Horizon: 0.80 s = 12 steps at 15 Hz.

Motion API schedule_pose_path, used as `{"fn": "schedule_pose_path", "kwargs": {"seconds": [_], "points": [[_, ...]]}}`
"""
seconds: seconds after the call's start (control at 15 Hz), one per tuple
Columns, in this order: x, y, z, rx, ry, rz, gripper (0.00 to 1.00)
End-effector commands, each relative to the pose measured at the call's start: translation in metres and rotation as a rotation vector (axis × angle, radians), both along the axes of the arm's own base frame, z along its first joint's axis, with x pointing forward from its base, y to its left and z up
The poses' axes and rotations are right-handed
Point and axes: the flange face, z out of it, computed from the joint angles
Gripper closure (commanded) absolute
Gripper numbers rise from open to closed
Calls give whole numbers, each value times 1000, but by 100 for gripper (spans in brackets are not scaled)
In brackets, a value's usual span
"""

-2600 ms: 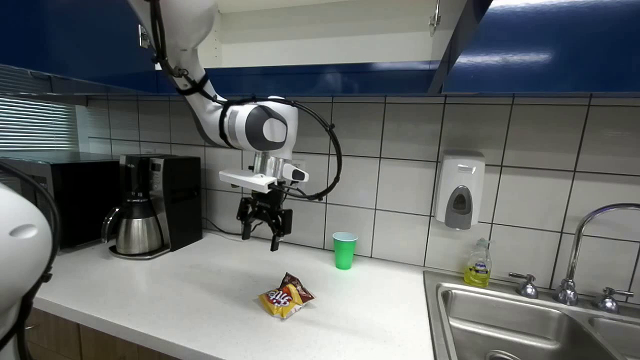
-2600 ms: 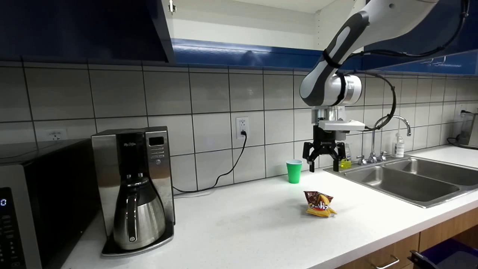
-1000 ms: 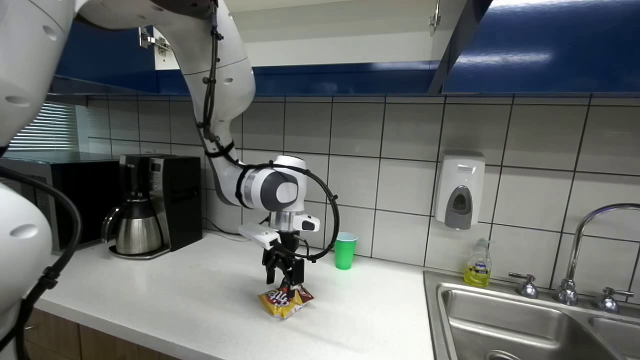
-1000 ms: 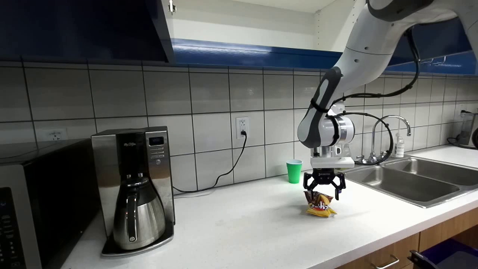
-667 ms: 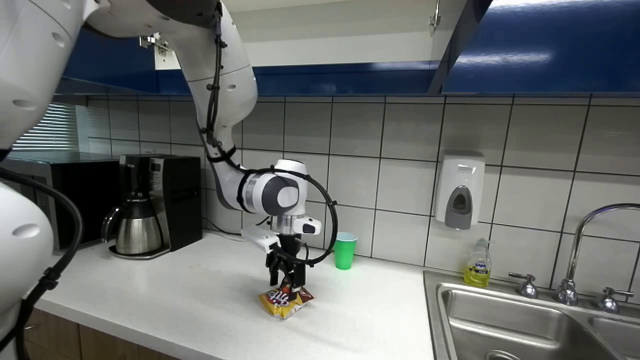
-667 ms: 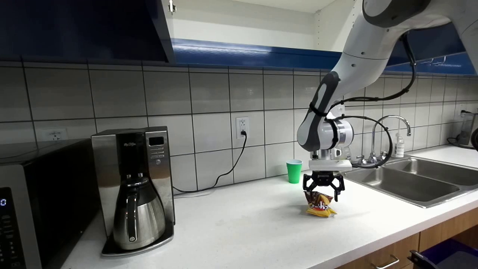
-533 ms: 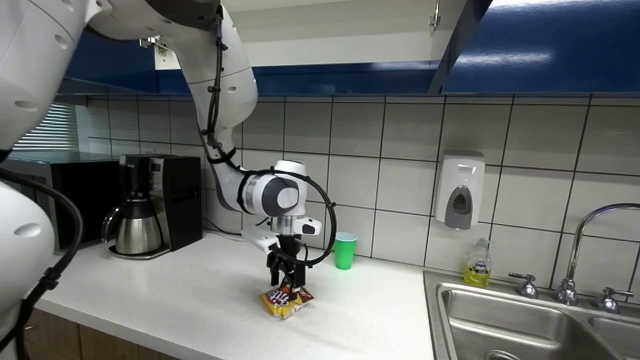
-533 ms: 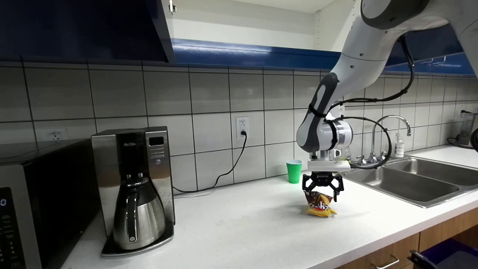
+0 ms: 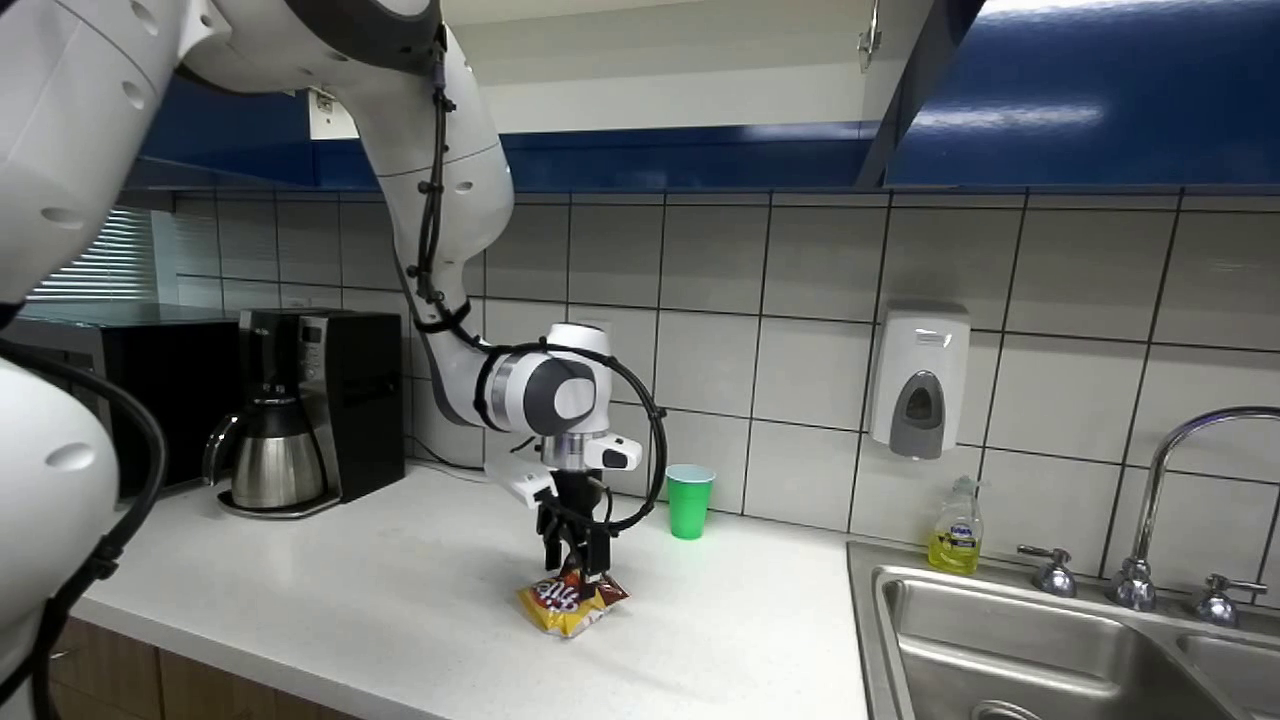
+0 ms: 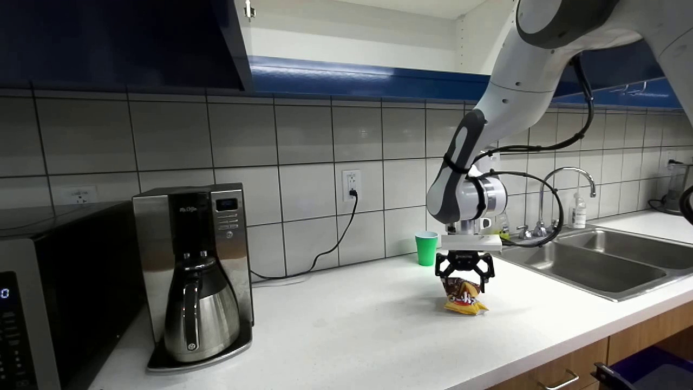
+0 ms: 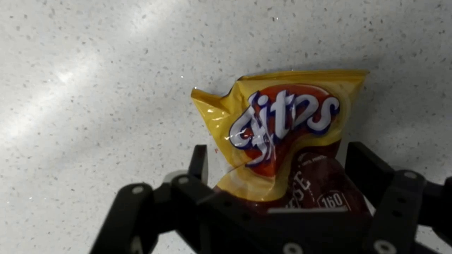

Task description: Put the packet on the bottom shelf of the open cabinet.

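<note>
The gripper (image 11: 277, 158) came down astride the packet (image 11: 282, 130), with no pinch made

At the left of an exterior view stood the coffee maker (image 9: 345, 400). In the lower middle, the gripper, which had hung well above the counter (image 9: 330, 600) a couple of seconds earlier, now straddled the packet. In the wrist view its fingers (image 11: 368, 171) were spread, with a gap beside the one at frame left; whether the other touched the packet, I could not tell. The packet lay crumpled on the counter, unmoved. Across the upper middle hung the open cabinet (image 9: 660, 85), well apart; its bottom shelf (image 9: 690, 158) showed only a blue front edge. Just right of centre stood the green cup (image 9: 690, 505), behind the packet. The reach looked finished: closing on the packet probably came next, then a high lift over that edge.
</note>
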Motion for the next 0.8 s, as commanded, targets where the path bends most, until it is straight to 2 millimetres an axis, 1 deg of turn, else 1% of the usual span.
{"fn": "schedule_pose_path", "kwargs": {"seconds": [0.0,0.07,0.2,0.27,0.33,0.67,0.73], "points": [[7,0,-1,-27,-3,-16,27],[7,1,-2,-28,-2,-17,27],[8,2,-4,-30,1,-16,41],[9,2,-4,-30,3,-15,51],[9,2,-5,-31,3,-15,58],[12,4,-7,-36,7,-7,97],[12,5,-7,-37,6,-5,99]]}}
